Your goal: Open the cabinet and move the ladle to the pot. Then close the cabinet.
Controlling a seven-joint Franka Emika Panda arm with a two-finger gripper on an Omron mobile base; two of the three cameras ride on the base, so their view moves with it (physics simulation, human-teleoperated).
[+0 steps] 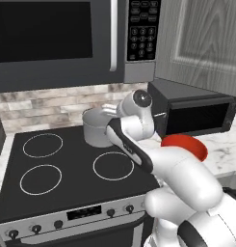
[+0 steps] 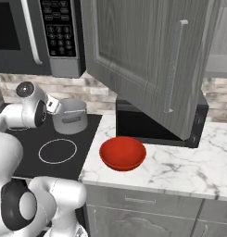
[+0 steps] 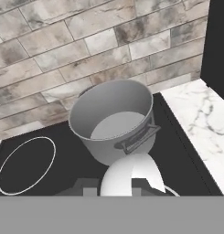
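Note:
The pot (image 3: 112,119), a small grey saucepan, stands at the back right of the black cooktop, close to the tile wall; it is also the pot (image 1: 96,128) and the pot (image 2: 70,116) in the base views. My gripper (image 3: 114,188) hovers just in front of it and slightly above. It is shut on the ladle (image 3: 131,176), whose pale rounded bowl juts out between the fingers, short of the pot's rim. The cabinet (image 2: 142,60) has its door swung open over the counter, bar handle (image 2: 174,65) facing out.
A red bowl (image 2: 122,153) sits on the marble counter right of the stove. Behind it stands a black countertop oven (image 1: 196,113), under the open cabinet door (image 1: 206,38). A microwave (image 1: 52,38) hangs above the cooktop (image 1: 66,164).

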